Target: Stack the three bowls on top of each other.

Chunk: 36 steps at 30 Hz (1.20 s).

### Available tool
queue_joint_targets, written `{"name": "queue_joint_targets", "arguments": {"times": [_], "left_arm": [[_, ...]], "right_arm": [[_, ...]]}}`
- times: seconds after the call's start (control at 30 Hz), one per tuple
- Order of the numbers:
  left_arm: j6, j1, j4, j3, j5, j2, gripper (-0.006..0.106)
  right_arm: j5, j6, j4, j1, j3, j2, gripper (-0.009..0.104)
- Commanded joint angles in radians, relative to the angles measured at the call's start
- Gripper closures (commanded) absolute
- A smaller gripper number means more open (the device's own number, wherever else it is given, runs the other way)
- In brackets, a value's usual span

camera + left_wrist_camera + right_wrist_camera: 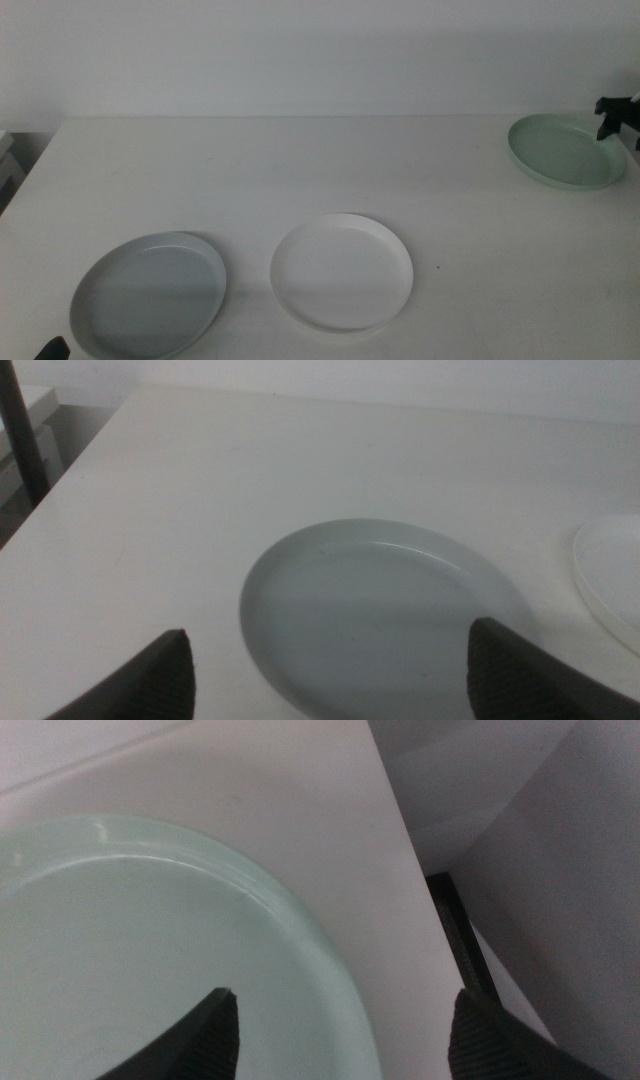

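I had my right gripper (340, 1030) spread across the mint bowl's (565, 150) far-right rim; the 3 bowls looked light, rigid, slick, so I judged the rim best; left gripper (330, 670) waited unclenched

Little of the robot is being shown. The left tool (330, 678) is being seen as two dark, matt jaws with a finely ribbed, rounded surface. The right tool (345, 1035) is being shown with the same dark, textured jaws, appearing black and angular in the middle view.
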Motion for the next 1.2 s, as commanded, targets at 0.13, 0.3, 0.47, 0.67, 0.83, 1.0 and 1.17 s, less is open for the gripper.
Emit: {"name": "queue_joint_targets", "arguments": {"times": [0.13, 0.3, 0.47, 0.67, 0.83, 1.0, 1.17], "left_arm": [[-0.014, 0.000, -0.008, 0.006, -0.073, -0.014, 0.010], [-0.014, 0.000, -0.008, 0.006, -0.073, -0.014, 0.010], [-0.014, 0.000, -0.008, 0.006, -0.073, -0.014, 0.010], [-0.014, 0.000, -0.008, 0.006, -0.073, -0.014, 0.010], [-0.014, 0.000, -0.008, 0.006, -0.073, -0.014, 0.010], [-0.014, 0.000, -0.008, 0.006, -0.073, -0.014, 0.010], [-0.014, 0.000, -0.008, 0.006, -0.073, -0.014, 0.010]], "right_arm": [[-0.054, -0.011, -0.028, -0.004, -0.035, -0.046, 0.042], [-0.066, -0.021, -0.027, -0.004, -0.035, -0.026, 0.055], [-0.063, -0.023, -0.023, -0.004, -0.035, -0.021, 0.078], [-0.035, -0.047, 0.001, -0.004, -0.034, -0.039, 0.095], [0.046, -0.095, 0.128, 0.000, -0.030, -0.104, 0.095], [0.089, -0.138, 0.206, 0.055, 0.074, -0.245, 0.095], [-0.015, -0.134, 0.185, 0.162, 0.327, -0.456, 0.095]]}}
